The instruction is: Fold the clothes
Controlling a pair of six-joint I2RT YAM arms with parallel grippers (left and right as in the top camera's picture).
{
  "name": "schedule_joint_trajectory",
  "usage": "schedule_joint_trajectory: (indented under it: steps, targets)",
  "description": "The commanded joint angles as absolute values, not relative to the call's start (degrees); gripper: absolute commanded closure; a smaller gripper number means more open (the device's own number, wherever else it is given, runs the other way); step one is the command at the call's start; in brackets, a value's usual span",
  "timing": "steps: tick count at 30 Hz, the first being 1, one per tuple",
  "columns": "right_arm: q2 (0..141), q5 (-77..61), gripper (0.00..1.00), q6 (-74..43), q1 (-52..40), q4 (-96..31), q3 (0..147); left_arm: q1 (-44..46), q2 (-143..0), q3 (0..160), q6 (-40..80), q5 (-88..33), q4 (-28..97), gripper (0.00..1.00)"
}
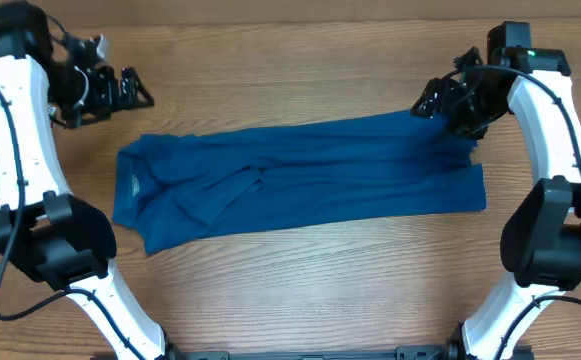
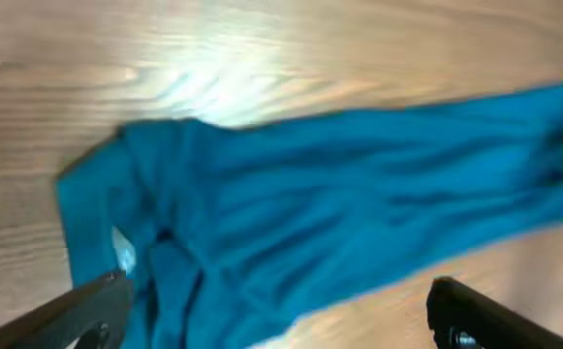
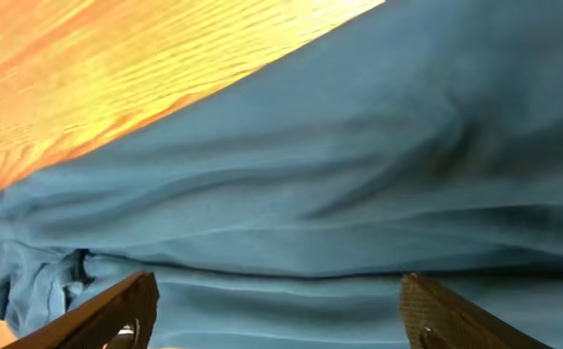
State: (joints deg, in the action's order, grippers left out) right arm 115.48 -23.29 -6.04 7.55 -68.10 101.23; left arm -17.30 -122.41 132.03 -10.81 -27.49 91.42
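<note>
Right claw (image 1: 430,103) gapes wide over the shirt (image 1: 300,175) corner; left claw (image 1: 140,90) gapes above table (image 1: 290,70) beyond its edge.

From high above, the overhead camera looks straight down on my whole surface (image 1: 300,290). My left wrist camera views the shirt (image 2: 339,213) slantwise from well off; my right wrist camera sits close over it. All three share that shirt.

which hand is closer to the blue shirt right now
Right. The right hand is over the shirt's far right corner; the left hand hangs over the table beyond its collar end.
</note>
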Motion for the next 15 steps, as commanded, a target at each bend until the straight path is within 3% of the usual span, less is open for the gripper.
schedule_joint_trajectory:
  steps: [1, 4, 5, 9, 11, 15]
  targets:
    - [113.7, -27.5, 0.16, -6.8, 12.5, -67.8, 101.4, -17.6, -121.0, 142.8, -13.6, -29.9, 96.8, 0.0]
    - [113.4, -27.6, 0.14, -12.9, 17.6, -69.1, 101.3, -17.6, -115.8, 144.8, -9.4, -28.4, 96.8, 0.0]
    - [113.5, -27.5, 0.17, -12.9, 18.5, -69.4, 101.3, -17.5, -114.1, 145.0, -8.0, -26.3, 96.8, 0.0]
    - [114.9, -25.4, 0.5, -13.2, 19.2, -69.3, 101.2, -16.3, -103.5, 145.0, -1.0, -15.2, 96.8, 0.0]
    - [116.2, -24.3, 0.72, -13.4, 17.5, -68.4, 101.2, -15.9, -96.9, 145.0, 5.0, -10.5, 96.8, 0.0]
    - [120.7, -16.4, 0.73, -16.8, 14.8, -64.9, 101.2, -15.9, -88.2, 145.0, 9.1, -8.1, 96.8, 0.0]
